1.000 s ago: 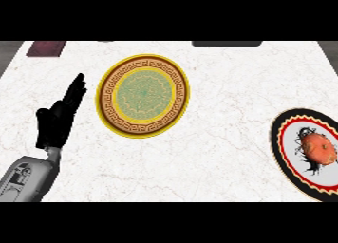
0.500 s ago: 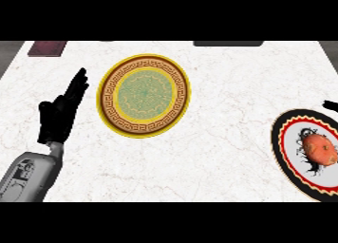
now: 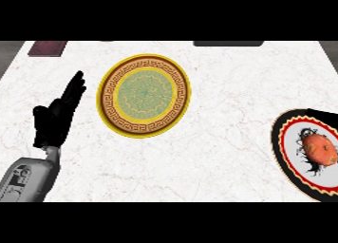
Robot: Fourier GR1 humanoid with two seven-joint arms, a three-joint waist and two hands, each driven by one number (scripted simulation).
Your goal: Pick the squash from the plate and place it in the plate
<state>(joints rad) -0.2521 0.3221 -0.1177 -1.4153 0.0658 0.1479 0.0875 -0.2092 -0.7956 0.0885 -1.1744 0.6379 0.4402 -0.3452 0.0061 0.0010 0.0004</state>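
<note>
- White marble counter top point(image 3: 221, 180), seen steeply from above. Landmark: the round yellow plate with a brown key-pattern border and a pale green middle point(image 3: 144, 96), which lay bare on the counter.
- Orange, rounded squash point(image 3: 320, 148): well to the right of the yellow plate and nearer the robot. It sat on the white middle of a second round plate with a black rim and a red inner ring point(image 3: 278, 142), which was cut off by the view's right edge.
- Left hand point(image 3: 54, 121): just left of the yellow plate, apart from it. It was open wide, fingers straight and close together pointing away from the robot, thumb out to the side, holding nothing and resting. Grey forearm point(image 3: 28, 178) ran down from it to the view's lower edge.
- Right hand: could not be picked out for certain. A dark patch far right of the yellow plate blended with the black rim at the view's edge, so I could not tell its state.
- Beyond the yellow plate, on the far left: a dark maroon rectangular object point(image 3: 48, 48). On the far right: a flat dark object point(image 3: 228, 43), partly cut off.
</note>
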